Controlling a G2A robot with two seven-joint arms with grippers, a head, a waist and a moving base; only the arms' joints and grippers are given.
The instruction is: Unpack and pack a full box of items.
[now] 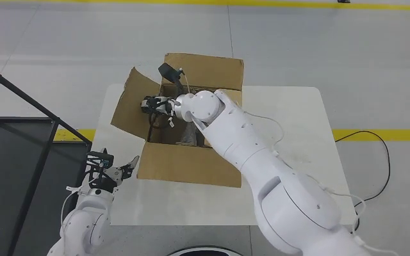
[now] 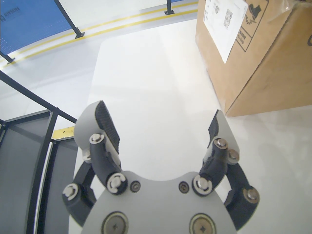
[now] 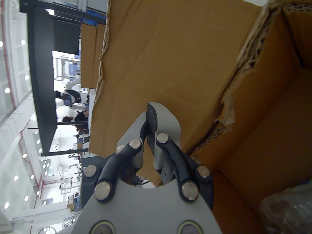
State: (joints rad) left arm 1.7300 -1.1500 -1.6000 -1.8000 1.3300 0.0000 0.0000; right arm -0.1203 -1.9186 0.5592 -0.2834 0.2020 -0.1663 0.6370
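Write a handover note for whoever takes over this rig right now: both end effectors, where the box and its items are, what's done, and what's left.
The left end effector is open and holds nothing. It is above the table, beside the box.
The right end effector is shut with nothing visibly held. It is at the open top of the box, next to a raised flap.
A plastic-wrapped item lies inside the box; I cannot tell what else is in there.
Done: three flaps are open.
Left: lift the items out onto the table, then pack them back.
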